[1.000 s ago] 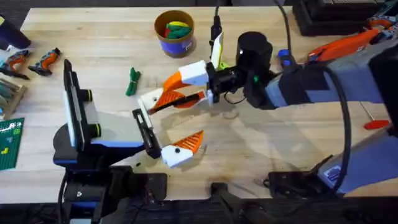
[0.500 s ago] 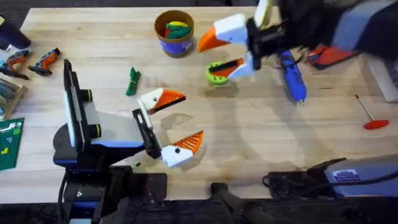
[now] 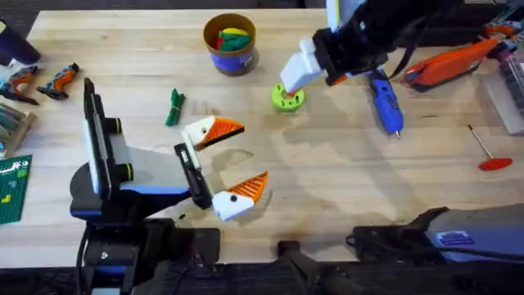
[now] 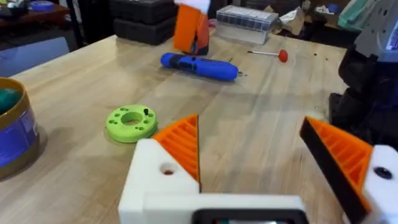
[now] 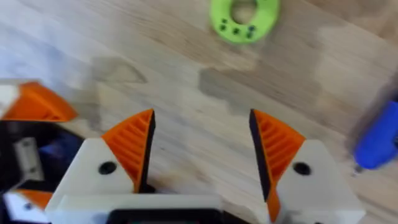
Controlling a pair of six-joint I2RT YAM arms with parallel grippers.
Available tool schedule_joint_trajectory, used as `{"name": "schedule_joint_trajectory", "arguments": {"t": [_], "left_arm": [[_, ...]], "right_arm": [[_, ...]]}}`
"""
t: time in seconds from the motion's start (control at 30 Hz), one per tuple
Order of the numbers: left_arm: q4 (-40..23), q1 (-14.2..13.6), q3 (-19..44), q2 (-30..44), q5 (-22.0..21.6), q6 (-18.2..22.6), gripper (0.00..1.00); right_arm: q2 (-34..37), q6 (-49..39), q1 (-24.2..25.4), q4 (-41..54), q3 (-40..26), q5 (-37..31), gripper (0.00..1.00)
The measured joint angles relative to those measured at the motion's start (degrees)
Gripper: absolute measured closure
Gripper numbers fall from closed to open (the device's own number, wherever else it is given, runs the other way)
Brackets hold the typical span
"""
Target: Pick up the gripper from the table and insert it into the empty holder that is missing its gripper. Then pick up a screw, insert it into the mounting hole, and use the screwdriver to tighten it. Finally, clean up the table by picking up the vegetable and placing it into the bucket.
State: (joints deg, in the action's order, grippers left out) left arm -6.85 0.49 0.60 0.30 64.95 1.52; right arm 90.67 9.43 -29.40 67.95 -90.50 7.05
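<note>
The left gripper (image 3: 223, 166) is seen low over the wooden worktop (image 3: 344, 180) at centre-left, jaws spread wide, nothing held — both its white blocks carry orange ribbed tips in the left wrist view. The right gripper (image 5: 200, 155) is raised over the far right-centre of the worktop, just above the lime-green disc (image 3: 287, 97); its jaws are parted too and empty, orange pads on both white fingers (image 5: 134, 149).

The blue screwdriver (image 3: 384, 101) lies flat on the worktop just right of the disc, metal tip toward the near edge. The red-handled rod (image 3: 487, 152) rests well to its right. The dark green vegetable (image 3: 173, 107) lies left of centre, apart from both grippers. The brown bucket (image 3: 230, 43) stands at the far edge, tan rim up, with yellow, red and light green toy pieces (image 3: 231, 38) inside it. Small holes are visible on the disc's top in the right wrist view — whether screws sit in them cannot be told. A loose orange finger piece on the worktop cannot be made out.
</note>
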Motion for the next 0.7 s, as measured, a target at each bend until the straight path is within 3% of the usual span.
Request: {"name": "schedule_joint_trajectory", "arguments": {"t": [0.27, 0.7], "left_arm": [[0.0, 0.0, 0.0, 0.0, 0.0, 0.0, 0.015], [0.0, 0.0, 0.0, 0.0, 0.0, 0.0, 0.016]], "right_arm": [[5.1, -0.9, -1.1, -0.8, 0.0, -9.6, 0.172], [14.2, -2.8, -1.2, -6.9, 0.0, -10.9, 0.181]]}}
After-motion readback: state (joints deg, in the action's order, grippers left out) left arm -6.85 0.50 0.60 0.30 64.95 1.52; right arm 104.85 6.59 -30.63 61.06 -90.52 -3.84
